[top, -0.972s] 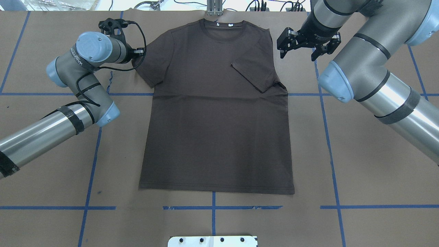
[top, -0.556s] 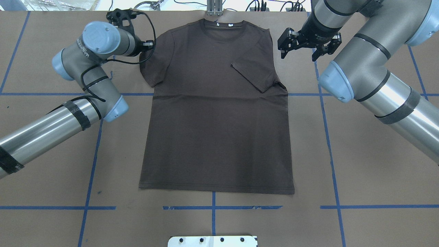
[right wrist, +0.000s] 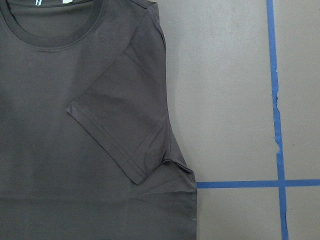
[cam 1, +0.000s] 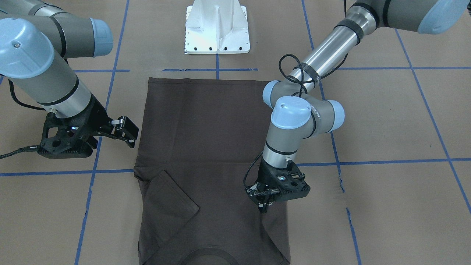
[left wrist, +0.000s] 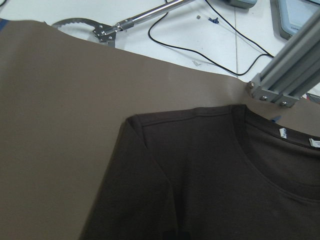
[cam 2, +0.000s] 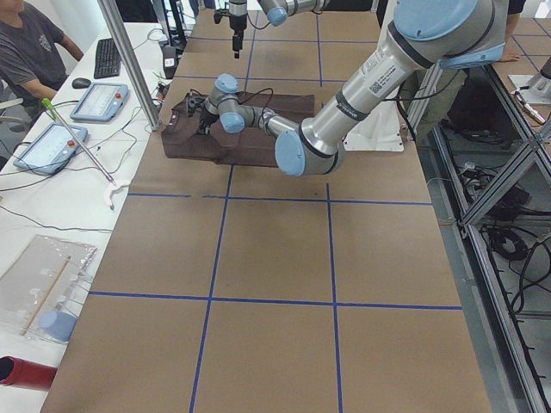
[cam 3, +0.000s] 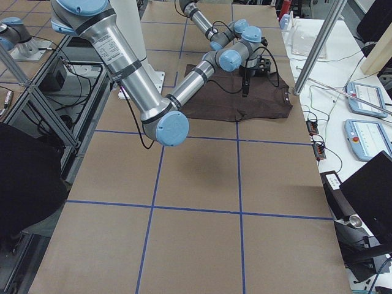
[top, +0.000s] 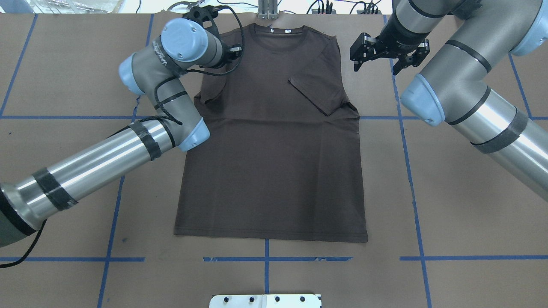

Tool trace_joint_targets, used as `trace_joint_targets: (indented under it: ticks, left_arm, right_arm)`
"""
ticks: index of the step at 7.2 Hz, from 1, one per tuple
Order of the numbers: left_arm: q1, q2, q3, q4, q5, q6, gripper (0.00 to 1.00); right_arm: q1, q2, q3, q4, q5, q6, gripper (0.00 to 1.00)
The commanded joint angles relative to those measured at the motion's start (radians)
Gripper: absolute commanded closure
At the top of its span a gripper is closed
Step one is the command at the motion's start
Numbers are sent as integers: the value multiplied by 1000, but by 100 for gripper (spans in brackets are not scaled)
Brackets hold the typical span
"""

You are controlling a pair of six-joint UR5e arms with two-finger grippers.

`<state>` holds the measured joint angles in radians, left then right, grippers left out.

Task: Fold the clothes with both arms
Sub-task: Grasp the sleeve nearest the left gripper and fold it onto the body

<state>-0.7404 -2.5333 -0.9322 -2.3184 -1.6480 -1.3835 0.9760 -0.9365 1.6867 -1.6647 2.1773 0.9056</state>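
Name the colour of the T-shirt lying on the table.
Dark brown; the T-shirt shows no pattern. It shows best in the right wrist-mounted view.

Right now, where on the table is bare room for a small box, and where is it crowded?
Free: the table between the T-shirt and the right arm; the strip between its hem and the white base plate. Crowded: the collar end, left gripper on one sleeve, right gripper beside the other.
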Motion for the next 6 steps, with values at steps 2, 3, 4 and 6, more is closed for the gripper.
trace_joint_targets:
  ticks: [2, 3, 4, 6]
  left_arm:
    - [21, -50, 87, -55, 4, -26, 74]
    - [21, -50, 87, -62, 4, -26, 34]
    - [21, -50, 87, -81, 2, -19, 0]
    - [15, -38, 32, -82, -44, 21, 0]
  right_arm:
    - [4, -1, -1, -1, -1, 3, 0]
    - [7, -1, -1, -1, -1, 3, 0]
    - [4, 1, -2, -1, -1, 1, 0]
    - [0, 1, 1, -3, 2, 1, 0]
